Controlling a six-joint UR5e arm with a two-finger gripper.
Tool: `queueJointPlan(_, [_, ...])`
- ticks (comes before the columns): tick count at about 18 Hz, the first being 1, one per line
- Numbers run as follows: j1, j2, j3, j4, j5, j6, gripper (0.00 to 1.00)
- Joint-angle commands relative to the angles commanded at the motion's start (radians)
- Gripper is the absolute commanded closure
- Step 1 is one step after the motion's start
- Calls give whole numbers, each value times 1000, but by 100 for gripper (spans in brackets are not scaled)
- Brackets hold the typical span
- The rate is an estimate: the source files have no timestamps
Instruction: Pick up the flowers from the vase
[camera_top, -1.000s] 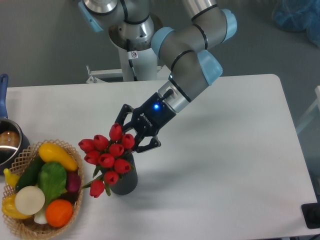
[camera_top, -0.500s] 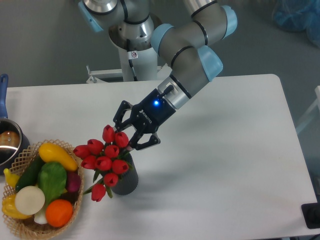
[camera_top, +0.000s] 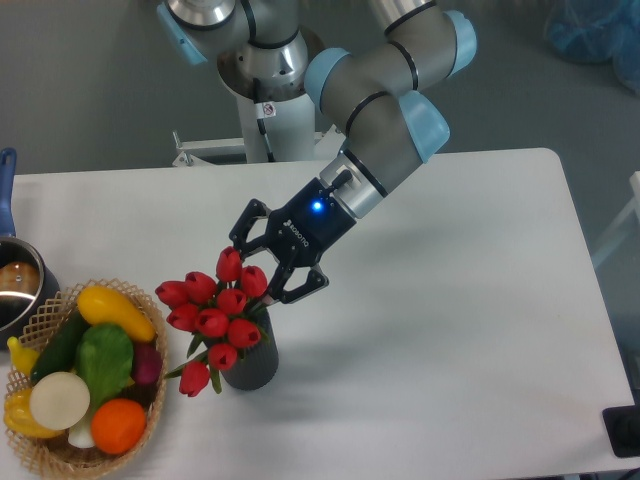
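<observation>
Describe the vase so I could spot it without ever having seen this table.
Start at the white table and find the wicker basket of vegetables at its left edge. Just right of it stands the vase, under the red flowers. It is small, dark grey and cylindrical, unlike the woven basket.

The arm reaches down and leftward from its base, wrist angled low — blue light lit on it. The black hand (camera_top: 268, 272) points down-left, fingers half open.
</observation>
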Motion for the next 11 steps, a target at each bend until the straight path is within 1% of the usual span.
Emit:
queueJointPlan(2, [6,0,2,-2,0,-2,6])
queueJointPlan(3, [11,0,3,-2,0,0,4])
queueJointPlan(4, [17,0,3,0,2,0,0])
queueJointPlan(7, [32,0,3,0,2,-2,0])
queueJointPlan(11, [32,0,3,-2,2,0,0])
